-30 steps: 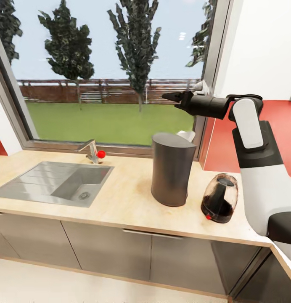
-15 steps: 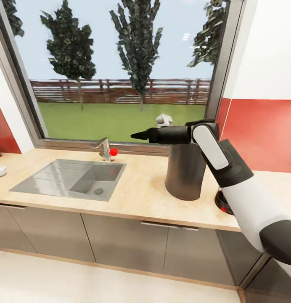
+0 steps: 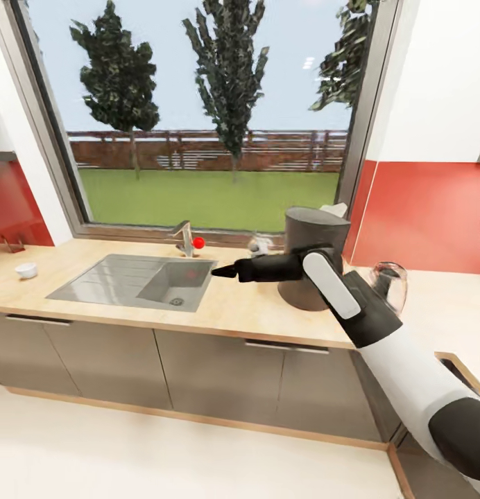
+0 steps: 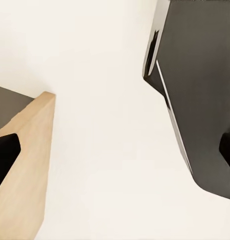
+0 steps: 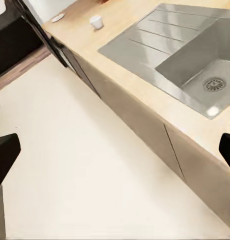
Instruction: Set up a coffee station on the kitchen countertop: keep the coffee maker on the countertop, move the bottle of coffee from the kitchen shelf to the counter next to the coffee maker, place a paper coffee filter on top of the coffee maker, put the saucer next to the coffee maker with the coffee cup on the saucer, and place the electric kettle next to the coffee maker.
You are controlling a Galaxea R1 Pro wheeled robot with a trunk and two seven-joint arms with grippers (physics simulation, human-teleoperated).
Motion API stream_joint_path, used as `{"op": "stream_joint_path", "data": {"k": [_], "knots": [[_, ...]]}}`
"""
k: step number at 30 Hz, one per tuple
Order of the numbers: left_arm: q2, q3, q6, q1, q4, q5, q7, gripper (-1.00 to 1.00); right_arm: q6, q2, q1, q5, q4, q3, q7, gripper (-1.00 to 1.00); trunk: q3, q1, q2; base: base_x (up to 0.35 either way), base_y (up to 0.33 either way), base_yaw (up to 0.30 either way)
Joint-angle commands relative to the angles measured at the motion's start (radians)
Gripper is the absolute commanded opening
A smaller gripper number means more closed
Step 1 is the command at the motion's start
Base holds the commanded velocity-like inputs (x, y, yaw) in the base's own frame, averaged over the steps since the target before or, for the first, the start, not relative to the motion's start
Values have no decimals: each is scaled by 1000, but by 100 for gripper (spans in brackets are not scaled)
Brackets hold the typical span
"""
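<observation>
From where I stand, the robot is in transit along the worktop [image 3: 254, 315], with its right arm stretched out level over the counter edge near the sink [image 3: 136, 284]. The right gripper [image 3: 223, 272] points toward the sink; in the head view its fingers taper together to a point and carry nothing, though the right wrist view shows its two tips at opposite edges, so I cannot tell whether they are closed. The left wrist view shows dark tips wide apart over bare floor [image 4: 110, 150], empty.

The coffee maker [image 3: 315, 258] stands on the worktop by the window, with the electric kettle [image 3: 387, 285] just beside it. The coffee cup [image 5: 96, 22] sits well apart, at the far end beyond the sink, near a small pale disc [image 5: 58, 18] that may be the saucer.

The sensible step, I judge, is fetching that cup. Doing it well means keeping the outstretched arm clear of the tap [image 3: 183, 238] while rolling along, stopping square to the cup, then descending from above.
</observation>
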Motion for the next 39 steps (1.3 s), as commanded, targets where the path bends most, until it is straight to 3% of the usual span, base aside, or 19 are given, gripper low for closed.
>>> {"op": "stream_joint_path", "data": {"k": [1,3,6,7,12,14,15,17,19,21,22,23,24,26,30,32,34,36,39], "knots": [[0,1,-1,-1,-1,7,0,100,2,-1,30,11,2,33,10,100,-2,0,-2,-204,106,0],[1,0,-2,-1,-1,6,-1,100,3,-2,92,13,10,92,10,100,-2,0,-2,-89,54,0],[0,-1,-3,-1,-1,4,-2,100,3,-2,142,15,46,144,9,100,-2,0,-2,-43,26,0],[-1,-3,-3,-1,-2,1,-2,100,2,-2,178,16,154,228,12,100,-2,0,-2,-9,6,0],[-2,-4,-8,-1,-3,0,-3,100,-28,-1,212,15,437,442,13,100,-2,0,-2,-3,2,0],[-2,-4,-9,-1,-5,0,-3,100,-91,-1,238,15,528,510,13,100,-2,0,-2,0,0,0],[-2,-5,-10,-1,-7,0,-3,100,-192,-1,278,15,655,585,13,100,-2,0,-2,0,0,0],[-3,-5,-11,-1,-7,-1,-3,100,-278,0,327,16,796,630,13,100,-2,0,-2,0,0,0],[-3,-6,-12,-1,-8,-3,-3,100,-414,-2,398,16,966,645,13,100,-2,0,-2,0,0,0],[-3,-6,-13,-1,-8,-4,-3,100,-624,-1,476,16,1114,649,13,100,-2,0,-2,0,0,0],[-2,-6,-14,-1,-8,-4,-3,100,-668,-1,493,16,1137,650,13,100,-2,0,-2,0,0,0],[-2,-6,-15,-1,-8,-5,-3,100,-791,-1,545,15,1191,651,13,100,-2,0,-2,0,0,0],[-2,-6,-16,-1,-9,-5,-3,100,-862,-2,583,15,1214,651,12,100,-2,0,-2,0,0,0],[-2,-6,-19,-2,-10,-5,-3,100,-966,-1,660,13,1237,650,11,100,-2,0,-2,0,0,0],[-2,-5,-21,-4,-16,-4,-2,100,-1074,16,767,10,1248,642,6,100,-2,0,-2,0,0,0],[-1,-2,-25,-4,-31,-1,-2,100,-1108,25,798,-3,1250,617,5,100,-2,0,-2,0,0,0],[-3,-1,-36,-4,-38,1,-2,100,-1120,30,814,-34,1251,595,4,100,-2,0,-2,0,0,0],[-8,-1,-57,-4,-43,3,-3,100,-1127,44,826,-98,1251,578,5,100,-2,0,-2,0,0,0],[-11,3,-75,-4,-45,6,-3,100,-1129,58,830,-130,1251,572,6,100,-2,0,-2,0,0,0]]}}
